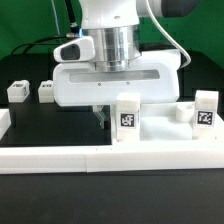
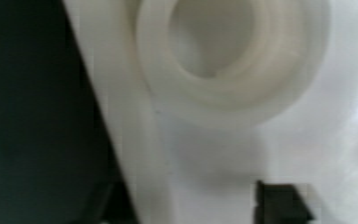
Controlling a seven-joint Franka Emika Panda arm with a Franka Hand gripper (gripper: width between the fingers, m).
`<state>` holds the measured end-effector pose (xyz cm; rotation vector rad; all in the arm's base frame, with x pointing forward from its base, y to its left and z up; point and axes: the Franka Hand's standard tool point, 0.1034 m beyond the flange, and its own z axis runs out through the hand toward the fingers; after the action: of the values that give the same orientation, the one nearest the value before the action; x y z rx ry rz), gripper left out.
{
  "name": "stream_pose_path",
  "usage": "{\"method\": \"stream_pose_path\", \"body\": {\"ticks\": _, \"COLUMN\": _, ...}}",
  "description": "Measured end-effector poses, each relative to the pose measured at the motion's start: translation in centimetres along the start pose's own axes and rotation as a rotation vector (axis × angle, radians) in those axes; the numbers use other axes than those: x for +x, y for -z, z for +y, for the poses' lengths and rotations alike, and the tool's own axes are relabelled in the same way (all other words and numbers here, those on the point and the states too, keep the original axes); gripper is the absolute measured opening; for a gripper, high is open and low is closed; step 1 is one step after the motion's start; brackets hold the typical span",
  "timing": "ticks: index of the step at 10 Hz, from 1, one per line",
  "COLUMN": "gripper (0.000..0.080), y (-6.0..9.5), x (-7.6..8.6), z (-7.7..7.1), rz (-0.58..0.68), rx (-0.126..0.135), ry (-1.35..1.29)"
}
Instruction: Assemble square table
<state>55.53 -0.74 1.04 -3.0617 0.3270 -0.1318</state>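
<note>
My gripper (image 1: 99, 116) is down low at the end of the slab (image 1: 160, 136) toward the exterior view's left, fingers dipping behind the front border bar (image 1: 100, 158). Wrist view is mostly white plastic: a round socket (image 2: 220, 50) of the slab right up close, and one dark fingertip (image 2: 282, 200) just beside the white wall. The other finger doesn't show clearly against the black table (image 1: 50, 125). Can't tell if I'm clamped on the slab or only straddling its edge, because pad contact isn't visible. The slab lies flat on the table toward the exterior view's right, just behind the front bar. Two tagged leg blocks stand upright at it, one (image 1: 127, 113) just beside my fingers and one (image 1: 205, 108) at the far right end. Can't tell if they're seated in sockets. Two more leg blocks (image 1: 17, 90) (image 1: 46, 91) sit loose on the table at the exterior view's left, near each other and well apart from the slab. A side border bar (image 1: 5, 122) runs along the left edge.
</note>
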Motion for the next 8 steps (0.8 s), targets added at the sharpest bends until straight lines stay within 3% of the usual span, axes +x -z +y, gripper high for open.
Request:
{"method": "stream_pose_path", "body": {"ticks": 1, "gripper": 0.0233, "y": 0.0, "x": 0.04, "z": 0.53, "rz": 0.0, "rx": -0.006, "ry": -0.006}}
{"method": "stream_pose_path", "body": {"ticks": 2, "gripper": 0.0081, "y": -0.03, "x": -0.02, "z": 0.68, "rz": -0.002, "rx": -0.011, "ry": 0.012}}
{"method": "stream_pose_path", "body": {"ticks": 8, "gripper": 0.0081, "y": -0.03, "x": -0.02, "z": 0.69, "rz": -0.003, "rx": -0.013, "ry": 0.02}}
